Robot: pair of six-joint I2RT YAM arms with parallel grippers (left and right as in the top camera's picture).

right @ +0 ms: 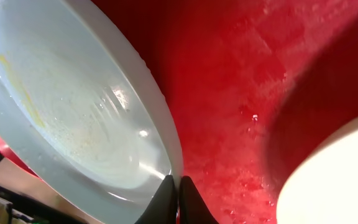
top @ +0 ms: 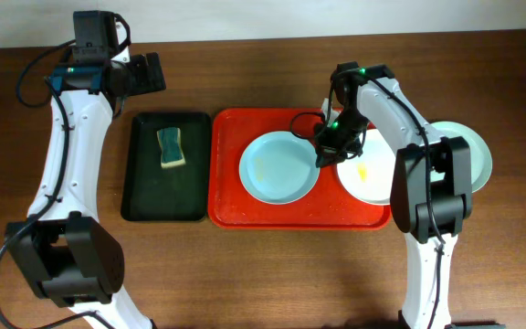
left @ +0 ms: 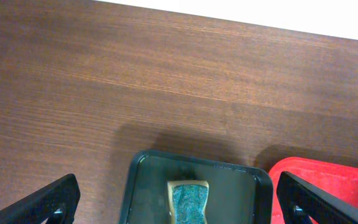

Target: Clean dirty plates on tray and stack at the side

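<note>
**Right arm on a dirty plate's rim, sponge untouched**

A dark brown wooden table [top: 272,274] fills the view, with a strip of white wall [top: 336,14] behind it. The large red rectangular plastic tray [top: 231,212] lies at the centre and carries two plates. A pale mint-blue round plate [top: 277,169] with faint yellow streaks sits on the left. A white round plate [top: 373,178] with a yellow smear sits on the right. A second mint-blue plate [top: 478,155] lies off the tray at the far right, partly behind the arm.

The step in hand looks like steadying the smeared mint-blue plate for wiping. The right gripper [top: 325,153] is at that plate's right rim. In the wrist view its fingertips [right: 165,202] stand almost together where the rim runs in, so they seem pinched on it, though the contact itself is hard to make out.

The left gripper [top: 146,73] hangs spread wide and empty above the table, behind the small black plastic tray [top: 140,183]. The yellow-and-green sponge [top: 172,148] lies there. The next move probably calls for the right gripper to open and let go of the plate's rim.
</note>
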